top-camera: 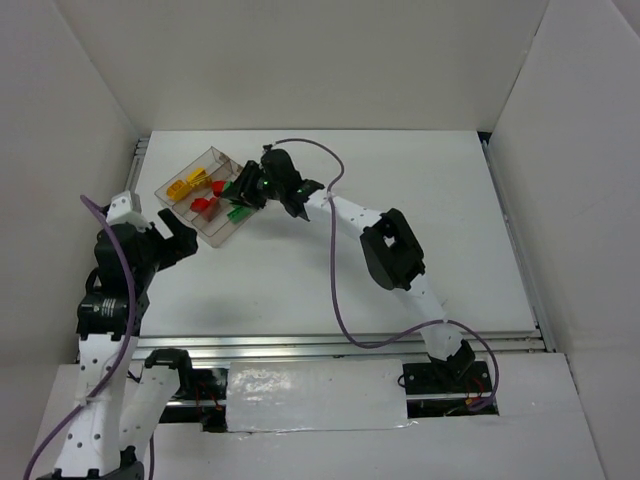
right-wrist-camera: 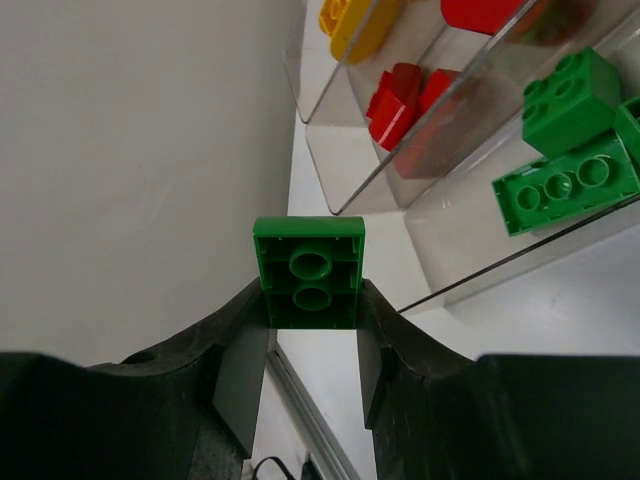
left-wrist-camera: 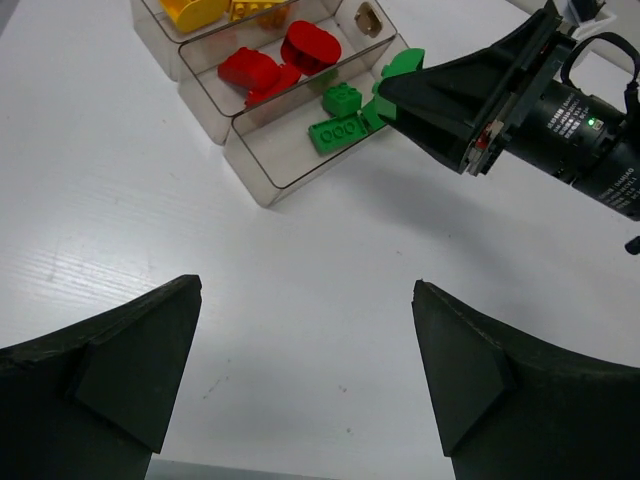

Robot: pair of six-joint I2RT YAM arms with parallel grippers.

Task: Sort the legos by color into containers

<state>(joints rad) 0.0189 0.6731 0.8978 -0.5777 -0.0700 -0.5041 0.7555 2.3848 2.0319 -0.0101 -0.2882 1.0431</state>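
Right wrist view, right gripper (right-wrist-camera: 312, 312) pinching glossy green brick (right-wrist-camera: 309, 262), hollow underside showing, clear plastic tray (right-wrist-camera: 345, 165).

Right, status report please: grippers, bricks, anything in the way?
Left gripper open, empty. Right gripper shut on small green plastic brick, at clear three-compartment plastic tray. Nothing seen blocking.

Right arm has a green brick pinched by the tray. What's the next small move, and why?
Probably ease the right gripper down a little toward the end compartment of the tray. It's shut on a green brick, seemingly over that compartment, where three green bricks already lie; red bricks and yellow bricks fill the other two. Releasing lower should keep it from bouncing out.
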